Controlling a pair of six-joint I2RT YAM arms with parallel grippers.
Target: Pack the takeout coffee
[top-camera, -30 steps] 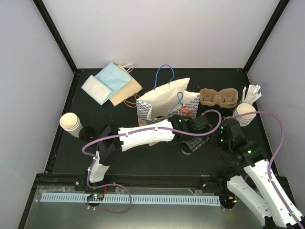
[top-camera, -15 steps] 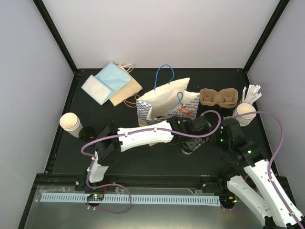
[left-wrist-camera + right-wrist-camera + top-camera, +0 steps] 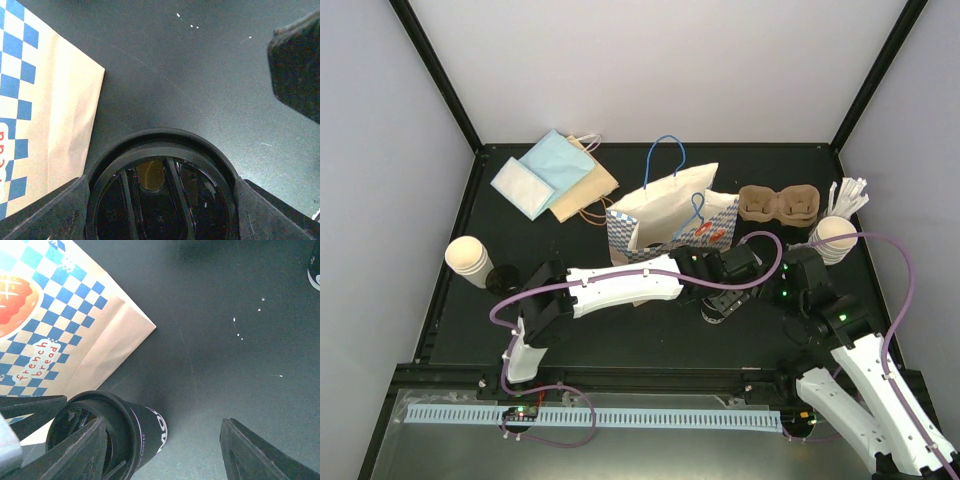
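Note:
A black paper cup (image 3: 145, 432) with white lettering stands on the dark table beside the checked bag; it also shows in the top view (image 3: 717, 311). A round black lid (image 3: 160, 200) sits on its mouth. My left gripper (image 3: 161, 202) (image 3: 713, 298) is closed on the lid, one finger touching the rim on each side. My right gripper (image 3: 165, 450) (image 3: 746, 293) is open, its left finger (image 3: 75, 450) next to the cup, its right finger well apart. Cream-tan cup stacks stand at the left (image 3: 467, 257) and right (image 3: 834, 238). The brown pulp tray (image 3: 778, 203) lies at the back right. A spare black lid (image 3: 504, 278) lies by the left stack.
The blue-checked paper bag (image 3: 670, 225) (image 3: 55, 330) (image 3: 45, 125) lies just behind the cup. White stir sticks (image 3: 850, 195) lie at the far right. Blue napkins (image 3: 542, 172) and a brown bag (image 3: 588, 188) lie at the back left. Part of the right gripper (image 3: 297, 70) shows in the left wrist view.
My left gripper has edged very slightly over the cup. The right arm and the other things have not moved.

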